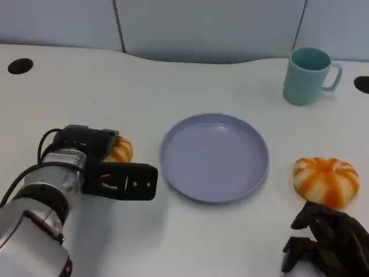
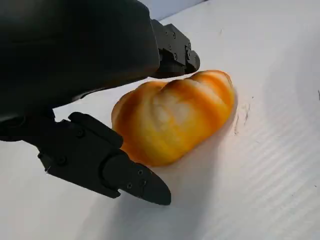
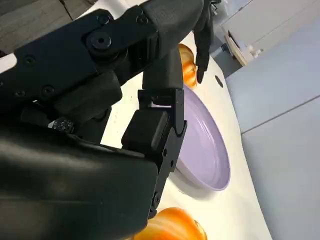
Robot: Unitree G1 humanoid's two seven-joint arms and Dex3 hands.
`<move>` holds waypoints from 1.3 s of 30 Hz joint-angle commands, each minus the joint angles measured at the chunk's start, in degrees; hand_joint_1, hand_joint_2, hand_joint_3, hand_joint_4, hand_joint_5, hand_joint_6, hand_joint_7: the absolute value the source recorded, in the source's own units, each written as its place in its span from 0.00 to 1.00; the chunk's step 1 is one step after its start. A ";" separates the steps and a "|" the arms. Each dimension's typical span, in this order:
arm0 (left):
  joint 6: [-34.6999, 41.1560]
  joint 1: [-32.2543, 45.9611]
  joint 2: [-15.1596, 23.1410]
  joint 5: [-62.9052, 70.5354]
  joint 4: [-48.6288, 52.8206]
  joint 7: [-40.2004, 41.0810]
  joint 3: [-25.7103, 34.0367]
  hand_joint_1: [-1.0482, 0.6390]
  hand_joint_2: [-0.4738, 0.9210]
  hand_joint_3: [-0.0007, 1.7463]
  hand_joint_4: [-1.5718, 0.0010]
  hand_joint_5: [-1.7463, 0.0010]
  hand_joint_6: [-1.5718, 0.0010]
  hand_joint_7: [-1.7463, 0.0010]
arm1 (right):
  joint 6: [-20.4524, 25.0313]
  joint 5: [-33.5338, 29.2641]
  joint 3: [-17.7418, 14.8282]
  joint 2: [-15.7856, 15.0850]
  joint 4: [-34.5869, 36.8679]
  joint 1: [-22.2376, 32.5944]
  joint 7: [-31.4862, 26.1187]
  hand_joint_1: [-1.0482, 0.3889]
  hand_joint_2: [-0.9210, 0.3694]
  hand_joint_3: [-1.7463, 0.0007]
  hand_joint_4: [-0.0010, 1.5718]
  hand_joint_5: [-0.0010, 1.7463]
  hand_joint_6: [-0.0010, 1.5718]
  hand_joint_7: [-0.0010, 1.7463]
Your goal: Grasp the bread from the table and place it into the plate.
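Two black fingers [image 2: 125,175] of your left hand [image 1: 106,167] bracket the striped bread roll [image 2: 175,117], spread wide and not yet closed, apparently poised to grasp. It lies on the white surface [image 1: 173,242], just beside the lavender plate [image 1: 214,157]. Your right hand [image 1: 326,242] rests curled, empty, near a second roll [image 1: 326,180].

Even, bright overhead light falls on the white desk [image 1: 173,75], with no harsh glare. Shadows are soft: a grey one lies under the left robot hand [image 1: 118,180] toward the desk's near edge, and a thin one hugs the plate [image 1: 214,157]. In the left wrist view the bread [image 2: 172,116] is sharp while the nearest black shell blurs. The right wrist view is dim up close.
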 commanded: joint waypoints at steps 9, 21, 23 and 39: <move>-1.42 4.70 -1.30 -2.30 0.84 3.36 1.86 0.48 0.98 0.02 0.65 0.90 0.64 0.96 | 0.93 0.60 -0.70 -1.09 -3.15 2.06 -0.93 0.12 0.10 1.00 0.88 0.52 0.76 0.53; -4.07 6.02 -0.75 -1.50 0.75 9.77 1.51 0.42 0.99 0.02 0.53 0.19 0.28 0.98 | 1.69 1.08 -0.71 -1.20 -3.78 2.27 -1.22 0.14 0.10 1.00 0.86 0.54 0.75 0.55; -5.00 6.63 -0.66 -1.57 0.59 13.39 1.70 0.42 1.00 0.06 0.55 0.12 0.29 0.99 | 1.76 0.82 -0.61 -1.25 -3.81 2.20 -1.50 0.13 0.11 1.00 0.86 0.54 0.75 0.55; -15.96 7.77 0.91 -5.69 -0.73 29.87 7.56 0.54 0.98 0.25 0.52 0.00 0.62 0.00 | 1.01 0.72 -0.58 -0.87 -0.20 -0.54 -0.77 0.13 0.10 1.00 0.88 0.52 0.77 0.53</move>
